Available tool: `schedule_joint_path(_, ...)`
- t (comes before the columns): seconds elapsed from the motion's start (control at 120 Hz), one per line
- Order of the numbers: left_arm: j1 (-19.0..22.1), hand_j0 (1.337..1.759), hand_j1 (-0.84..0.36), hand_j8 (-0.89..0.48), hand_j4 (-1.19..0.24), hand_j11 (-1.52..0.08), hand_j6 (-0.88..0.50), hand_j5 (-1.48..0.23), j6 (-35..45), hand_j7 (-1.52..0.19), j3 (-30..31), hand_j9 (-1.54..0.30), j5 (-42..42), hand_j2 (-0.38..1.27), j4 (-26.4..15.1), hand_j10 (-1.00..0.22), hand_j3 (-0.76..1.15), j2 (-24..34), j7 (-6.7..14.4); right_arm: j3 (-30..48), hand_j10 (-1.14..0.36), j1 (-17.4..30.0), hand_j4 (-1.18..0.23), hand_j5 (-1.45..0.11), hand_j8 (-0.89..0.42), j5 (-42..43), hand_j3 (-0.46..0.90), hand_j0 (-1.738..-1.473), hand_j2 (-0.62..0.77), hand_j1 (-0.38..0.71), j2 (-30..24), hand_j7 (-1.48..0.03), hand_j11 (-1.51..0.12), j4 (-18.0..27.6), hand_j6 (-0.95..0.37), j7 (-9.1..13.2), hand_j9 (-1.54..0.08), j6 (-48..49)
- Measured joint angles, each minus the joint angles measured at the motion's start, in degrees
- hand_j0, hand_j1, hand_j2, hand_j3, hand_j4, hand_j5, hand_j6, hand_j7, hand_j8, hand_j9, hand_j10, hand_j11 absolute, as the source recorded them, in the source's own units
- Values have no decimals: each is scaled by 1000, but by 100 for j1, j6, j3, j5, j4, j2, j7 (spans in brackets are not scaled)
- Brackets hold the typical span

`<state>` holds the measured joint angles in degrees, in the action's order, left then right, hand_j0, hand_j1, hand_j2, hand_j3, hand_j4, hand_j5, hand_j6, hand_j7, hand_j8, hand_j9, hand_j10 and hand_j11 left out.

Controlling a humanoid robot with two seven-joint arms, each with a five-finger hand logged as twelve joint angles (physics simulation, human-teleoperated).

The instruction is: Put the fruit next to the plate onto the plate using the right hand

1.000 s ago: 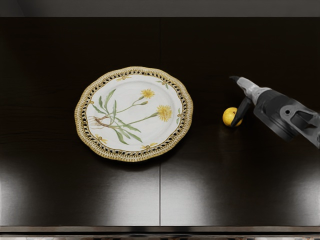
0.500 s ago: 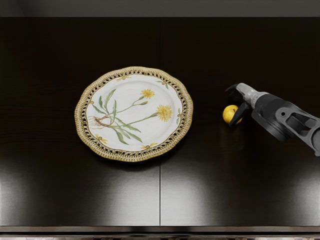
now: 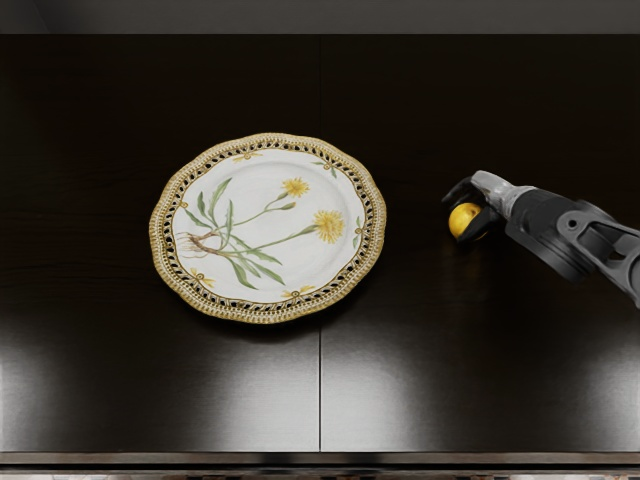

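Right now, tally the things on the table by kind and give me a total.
Plate: 1, floral, with a gold lattice rim
Yellow fruit: 1, to the plate's right, with the right hand closed around it
Total: 2

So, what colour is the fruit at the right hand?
The fruit is yellow, seen in the head view, within the right hand.

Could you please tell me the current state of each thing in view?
plate: lying flat, nothing on it.
fruit: right of the plate, not on it, enclosed by fingers.
right hand: fingers curled shut on the fruit.
left hand: out of view.
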<state>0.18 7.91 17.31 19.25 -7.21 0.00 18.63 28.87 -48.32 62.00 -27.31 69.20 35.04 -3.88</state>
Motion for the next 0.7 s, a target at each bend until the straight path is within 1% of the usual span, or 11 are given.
schedule_joint_path(0.125, 0, 1658, 339, -9, -9, -11, -9, -11, 0, -11, -1, -11, 0, 2, 0, -9, 0, 0, 0, 9, -44, 3, -535, -632, -313, -21, 0, -1657, 0, 222, 2, -664, -818, 1, -490, 7, -709, 23)
schedule_joint_path(0.233, 0, 1658, 339, -9, -9, -11, -9, -11, 0, -11, 0, -11, 0, 2, 0, -9, 0, 0, 0, 12, -26, 2, -559, -651, -292, -47, 0, -1657, 21, 234, -2, -689, -831, 2, -474, 7, -734, 34)
schedule_joint_path(0.308, 0, 1658, 339, -9, -9, -11, -9, -11, 0, -11, -1, -11, 1, 2, 0, -9, 0, 0, 0, 16, -14, -4, -577, -672, -287, -68, 0, -1657, 39, 245, -4, -712, -841, 4, -458, 10, -733, 52)
schedule_joint_path(0.317, 0, 1658, 339, -9, -9, -11, -9, -11, 0, -11, -1, -11, 1, 2, 0, -9, 0, 0, 0, 16, -11, -5, -578, -675, -326, -77, 0, -1657, 41, 246, -5, -714, -842, 5, -455, 7, -712, 52)
schedule_joint_path(0.342, 0, 1658, 339, -9, -9, -11, -9, -11, 0, -11, -1, -11, 1, 2, 0, -9, 0, 0, 0, 17, -4, -8, -583, -683, -327, -104, 0, -1657, 51, 247, -11, -721, -855, 9, -461, 9, -708, 56)
schedule_joint_path(0.417, 0, 1658, 339, -9, -9, -11, -9, -11, 0, -11, 0, -11, 0, 2, 0, -9, 0, 0, 0, 24, -54, -23, -590, -706, -342, -215, 0, -1656, 83, 243, -49, -737, -737, 20, -475, 3, -715, 64)
schedule_joint_path(0.442, 0, 1658, 339, -9, -9, -11, -9, -11, 0, -11, 0, -11, 0, 2, 0, -9, 0, 0, 0, 38, -99, -28, -591, -713, -346, -242, 0, -1656, 94, 242, -56, -741, -696, 23, -484, 3, -721, 69)
schedule_joint_path(0.55, 0, 1658, 339, -9, -9, -11, -9, -11, 0, -11, 0, -11, 0, 2, 0, -9, 0, 0, 0, 181, -307, -39, -595, -736, -370, -304, 0, -1656, 142, 232, -67, -754, -725, 34, -521, 1, -741, 128)
schedule_joint_path(0.7, 0, 1658, 339, -9, -9, -11, -9, -11, 0, -11, 0, -11, 0, 2, 0, -9, 0, 0, 0, 537, -479, -45, -618, -778, -381, -459, 0, -1656, 168, 228, -79, -789, -773, 174, -535, 1, -782, 390)
